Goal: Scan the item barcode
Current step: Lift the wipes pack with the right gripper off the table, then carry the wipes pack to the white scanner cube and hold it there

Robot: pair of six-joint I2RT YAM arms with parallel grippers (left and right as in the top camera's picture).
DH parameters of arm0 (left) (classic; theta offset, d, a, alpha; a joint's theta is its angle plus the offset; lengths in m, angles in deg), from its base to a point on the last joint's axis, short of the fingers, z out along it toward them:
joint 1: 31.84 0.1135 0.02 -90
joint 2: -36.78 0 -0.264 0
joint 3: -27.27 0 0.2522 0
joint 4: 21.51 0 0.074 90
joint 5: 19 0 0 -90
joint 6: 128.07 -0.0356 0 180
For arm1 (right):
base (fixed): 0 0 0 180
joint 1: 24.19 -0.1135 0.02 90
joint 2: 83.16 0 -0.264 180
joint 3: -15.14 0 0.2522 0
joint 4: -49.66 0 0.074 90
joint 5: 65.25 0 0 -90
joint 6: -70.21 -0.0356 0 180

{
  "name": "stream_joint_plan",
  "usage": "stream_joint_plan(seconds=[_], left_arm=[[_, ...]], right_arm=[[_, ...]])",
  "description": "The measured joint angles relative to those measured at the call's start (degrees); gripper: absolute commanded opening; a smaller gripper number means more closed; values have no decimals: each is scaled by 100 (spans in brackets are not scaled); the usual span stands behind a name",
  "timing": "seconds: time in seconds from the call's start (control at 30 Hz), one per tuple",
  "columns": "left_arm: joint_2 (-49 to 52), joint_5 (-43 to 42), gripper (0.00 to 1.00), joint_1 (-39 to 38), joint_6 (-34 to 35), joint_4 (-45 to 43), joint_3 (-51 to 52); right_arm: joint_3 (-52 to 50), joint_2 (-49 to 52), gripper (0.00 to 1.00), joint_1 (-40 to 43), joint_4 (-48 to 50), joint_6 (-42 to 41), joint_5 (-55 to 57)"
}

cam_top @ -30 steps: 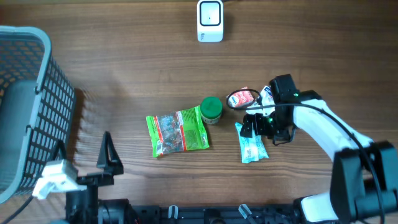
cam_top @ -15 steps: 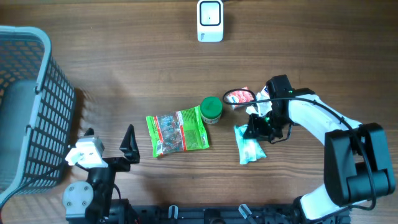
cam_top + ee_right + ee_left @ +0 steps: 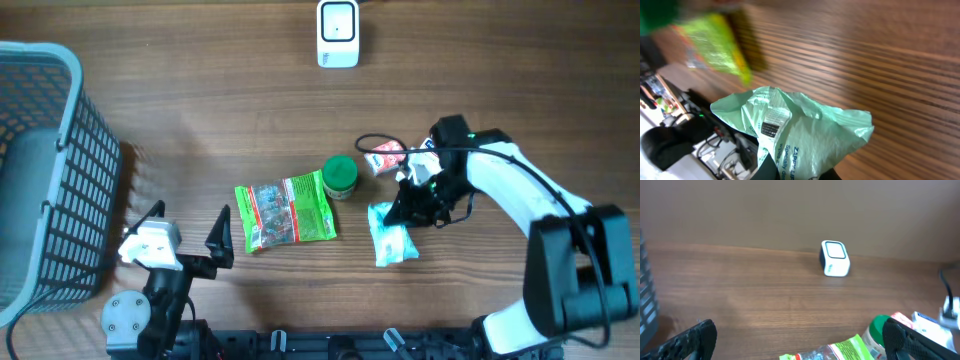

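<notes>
Right gripper [image 3: 404, 213] is pinching the top edge of the mint packet [image 3: 391, 243], jaws pressed together on it, right of table centre. In the right wrist view the packet is crumpling below the fingers, with a small barcode [image 3: 771, 125] showing on its face. Left gripper [image 3: 187, 233] is sitting spread wide, holding nothing, front-left near the basket [image 3: 70, 150]. Scanner [image 3: 338, 33] is standing at the far edge. Green bag [image 3: 286, 211], green-lidded jar [image 3: 339, 176] and red packet [image 3: 385, 156] are lying mid-table.
</notes>
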Motion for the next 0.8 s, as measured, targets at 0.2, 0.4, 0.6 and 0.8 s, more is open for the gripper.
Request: stream_joint_plan(seconds=[0.2,0.4,0.6,0.8], left_arm=[[0,7,100,0,-186,-74,129],[0,310,100,0,-184,-258,723],[0,352,100,0,-184,-22,841],[0,352,100,0,-184,177,841]], right_arm=[[164,-1515,4,0,-205,-52,-81],[181,-3364,4,0,-31,-1084,-146],[201,-4437,4,0,503,-3359,-186],[201,-4518,4,0,409,-4846,11]])
